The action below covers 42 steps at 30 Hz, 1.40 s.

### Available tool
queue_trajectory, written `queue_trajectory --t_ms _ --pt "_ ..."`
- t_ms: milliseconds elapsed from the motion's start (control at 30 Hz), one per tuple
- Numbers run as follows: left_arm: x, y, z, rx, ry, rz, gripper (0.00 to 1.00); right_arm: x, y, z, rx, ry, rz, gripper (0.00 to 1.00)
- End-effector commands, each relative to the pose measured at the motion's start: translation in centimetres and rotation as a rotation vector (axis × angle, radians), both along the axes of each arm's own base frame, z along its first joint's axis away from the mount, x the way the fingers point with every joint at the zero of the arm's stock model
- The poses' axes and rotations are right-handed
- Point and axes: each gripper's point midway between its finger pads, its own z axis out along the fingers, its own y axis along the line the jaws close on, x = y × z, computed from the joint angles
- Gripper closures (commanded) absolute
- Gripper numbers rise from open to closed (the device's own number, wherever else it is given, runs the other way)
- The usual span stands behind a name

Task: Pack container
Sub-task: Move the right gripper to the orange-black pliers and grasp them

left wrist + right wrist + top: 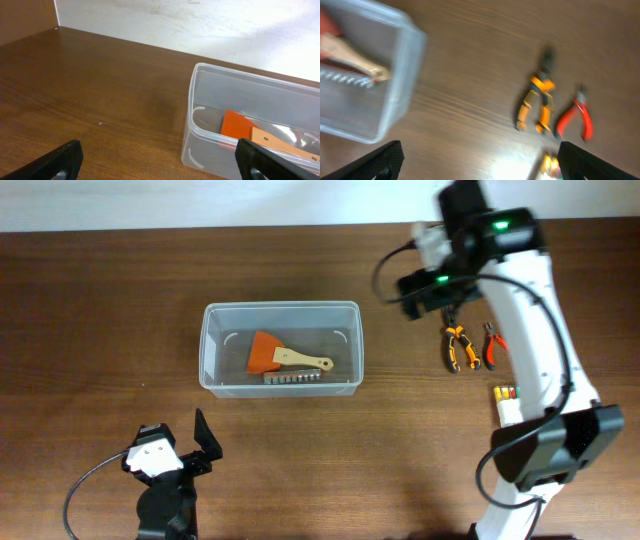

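Observation:
The clear plastic container sits mid-table. Inside lie an orange scraper with a wooden handle and a metal toothed strip. It also shows in the left wrist view and, blurred, in the right wrist view. Orange-handled pliers and red-handled pliers lie to the container's right. My right gripper is open and empty above the table between the container and the pliers. My left gripper is open and empty near the front left.
A small clear box of coloured bits lies on the table below the pliers, partly behind the right arm. The right arm's base stands at the front right. A white wall edges the table's far side.

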Motion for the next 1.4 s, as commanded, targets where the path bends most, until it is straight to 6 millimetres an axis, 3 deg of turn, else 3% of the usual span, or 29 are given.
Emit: queue_trajectory --t_ms 0,133,200,367,400,533,767,1000,1367 --pt "0.0 0.0 -0.1 0.009 0.002 -0.001 0.01 0.2 -4.6 -0.5 -0.006 0.029 -0.165 0.07" --pt "0.0 0.0 -0.1 0.009 0.002 -0.001 0.01 0.0 -6.6 -1.9 -0.009 0.062 -0.212 0.46" --pt "0.0 0.0 -0.1 0.009 0.002 -0.001 0.01 -0.1 -7.0 -3.4 -0.012 0.089 -0.221 0.55" --pt "0.0 0.0 -0.1 0.009 0.002 -0.001 0.01 -0.6 -7.3 -8.6 -0.036 0.15 -0.229 0.54" --pt "0.0 0.0 -0.1 0.009 0.002 -0.001 0.01 -0.8 -7.5 -10.6 -0.047 0.163 -0.24 0.54" --pt "0.0 0.0 -0.1 0.009 0.002 -0.001 0.01 -1.2 -7.8 -13.6 -0.065 0.171 -0.248 0.53" --pt "0.0 0.0 -0.1 0.009 0.002 -0.001 0.01 -1.0 -7.9 -16.1 -0.06 0.146 -0.263 0.53" --pt "0.0 0.0 -0.1 0.009 0.002 -0.001 0.01 -0.7 -8.4 -17.3 -0.081 0.132 -0.308 0.54" --pt "0.0 0.0 -0.1 0.009 0.002 -0.001 0.01 -1.3 -8.5 -20.3 -0.097 0.206 -0.314 0.55"
